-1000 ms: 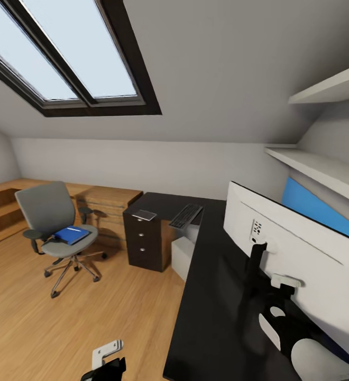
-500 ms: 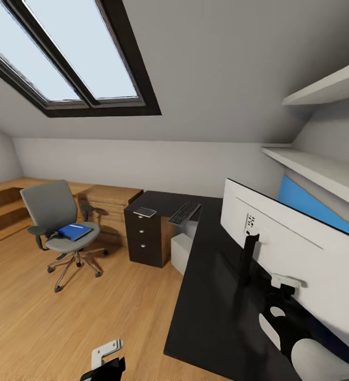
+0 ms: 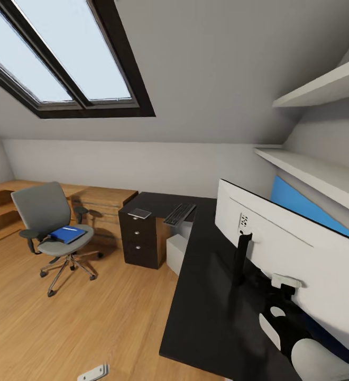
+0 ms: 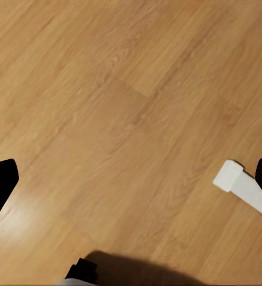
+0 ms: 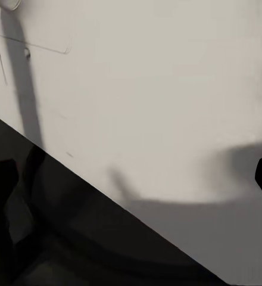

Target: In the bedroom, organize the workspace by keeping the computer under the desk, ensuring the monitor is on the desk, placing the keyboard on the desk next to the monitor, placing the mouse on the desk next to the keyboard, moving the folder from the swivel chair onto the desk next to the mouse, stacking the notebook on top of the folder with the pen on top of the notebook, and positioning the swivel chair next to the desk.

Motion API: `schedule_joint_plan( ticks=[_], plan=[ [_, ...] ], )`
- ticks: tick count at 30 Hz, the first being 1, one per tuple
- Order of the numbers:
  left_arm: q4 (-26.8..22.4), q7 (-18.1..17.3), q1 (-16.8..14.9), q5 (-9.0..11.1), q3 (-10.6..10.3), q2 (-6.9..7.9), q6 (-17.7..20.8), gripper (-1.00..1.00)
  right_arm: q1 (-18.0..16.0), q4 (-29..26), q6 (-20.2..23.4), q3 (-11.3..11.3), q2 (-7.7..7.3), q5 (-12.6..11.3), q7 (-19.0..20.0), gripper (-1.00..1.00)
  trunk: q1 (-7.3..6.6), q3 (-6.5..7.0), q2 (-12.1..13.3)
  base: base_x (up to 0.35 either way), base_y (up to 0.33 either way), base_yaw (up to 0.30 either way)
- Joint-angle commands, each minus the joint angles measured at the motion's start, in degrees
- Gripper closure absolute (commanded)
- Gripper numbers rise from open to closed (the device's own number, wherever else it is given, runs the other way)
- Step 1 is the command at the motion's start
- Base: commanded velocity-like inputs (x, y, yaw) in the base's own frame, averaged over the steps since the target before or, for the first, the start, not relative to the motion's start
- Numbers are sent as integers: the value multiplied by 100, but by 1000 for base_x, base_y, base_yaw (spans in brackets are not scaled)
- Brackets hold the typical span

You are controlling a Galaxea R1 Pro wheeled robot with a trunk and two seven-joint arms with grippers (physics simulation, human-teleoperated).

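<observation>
- Two things at frame left: my left gripper (image 4: pixel 131 179), fingers apart over floor; folder (image 3: pixel 66 234) on the swivel chair (image 3: pixel 50 227), well ahead.
- Centre: notebook (image 3: pixel 139 214), keyboard (image 3: pixel 179 214) on desk (image 3: pixel 206 312).
- Right: monitor (image 3: pixel 291 259); right gripper's fingers, cannot tell.

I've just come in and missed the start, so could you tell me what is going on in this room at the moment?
The robot stands at the black desk, close behind the monitor, and is holding nothing. The keyboard and the grey notebook lie at the desk's far end, and the computer sits under it. The blue folder is on the swivel chair, which stands apart from the desk. The left gripper hangs open over bare floor.
</observation>
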Motion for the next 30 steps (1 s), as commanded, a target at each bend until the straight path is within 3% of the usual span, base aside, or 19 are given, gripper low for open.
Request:
schedule_joint_plan(
  ticks=[1, 10, 30],
  plan=[
    [57, 20, -4, 32, -35, 12, -79, -100, -6, 3, -25, 48, -4, -55, -26, -100, 1, -5, -7, 0, 0, -148],
    [186, -21, -4, 17, -48, 21, -234, -100, -6, 7, -30, 42, -4, -55, -35, -100, 1, 6, -7, 9, 0, -43],
    [216, -21, -4, 16, -5, 114, -242, -100, -6, 49, 12, -14, -51, -107, -27, -100, 1, 6, -7, 116, -29, 0]
  ],
)
